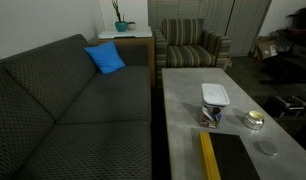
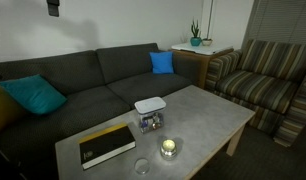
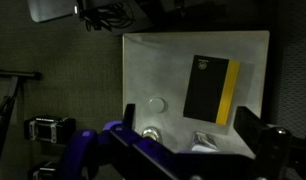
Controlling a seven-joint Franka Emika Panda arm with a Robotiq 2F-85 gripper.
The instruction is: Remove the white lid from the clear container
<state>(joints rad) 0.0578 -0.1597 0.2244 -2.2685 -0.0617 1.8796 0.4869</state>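
The approach is the step in hand, with nothing gripped. In the wrist view the end effector (image 3: 185, 140) hangs high over the bench (image 3: 163, 60), its jaws spread wide and empty. The white lid (image 1: 215, 95) sits on the clear container (image 1: 211, 116) near the middle of the bench, left of a small dish (image 1: 254, 119). Both lie well below, roughly between the jaws. The next move calls for descending, centring on the lid's rim, then lifting without dragging the box

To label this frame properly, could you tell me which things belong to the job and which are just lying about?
Job: white lid; clear container.
Lying about: black-and-yellow book; round yellowish dish; grey disc; blue cushion.
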